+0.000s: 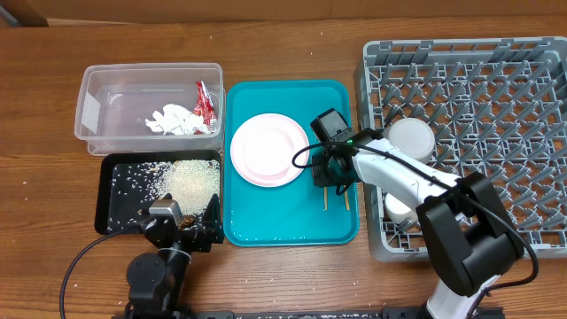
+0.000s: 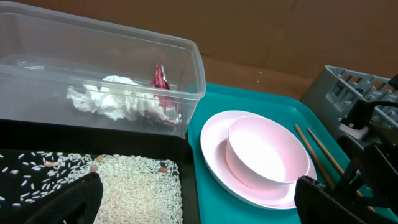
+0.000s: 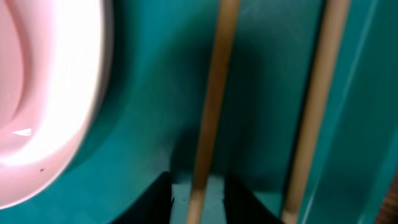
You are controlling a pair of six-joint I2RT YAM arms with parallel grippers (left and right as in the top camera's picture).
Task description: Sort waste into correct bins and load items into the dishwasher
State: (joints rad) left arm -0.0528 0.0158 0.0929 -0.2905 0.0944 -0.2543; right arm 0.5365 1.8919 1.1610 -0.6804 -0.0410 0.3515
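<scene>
The clear tub (image 1: 97, 97) holds the white napkin (image 1: 173, 120) and red wrapper (image 1: 205, 99). Rice scraps (image 1: 190, 182) lie in the black tray (image 1: 115, 208). A pale bowl (image 2: 267, 152) sits on the pink-white plate (image 2: 214, 140) on the teal tray. Two wooden chopsticks (image 1: 345, 197) lie at that tray's right. My right gripper (image 1: 332, 175) is down on them, and its open fingers (image 3: 198, 199) straddle the left chopstick (image 3: 214, 93) with gaps on both sides. My left gripper (image 1: 182, 221) is open and empty at the black tray's front edge. A white cup (image 1: 412, 137) stands in the grey rack (image 1: 496, 106).
The teal tray (image 1: 283, 221) lies between the black tray and the rack. A second white item (image 1: 399, 208) sits in the rack's near left corner, partly hidden by my right arm. The second chopstick (image 3: 317, 93) lies close to the teal tray's right rim.
</scene>
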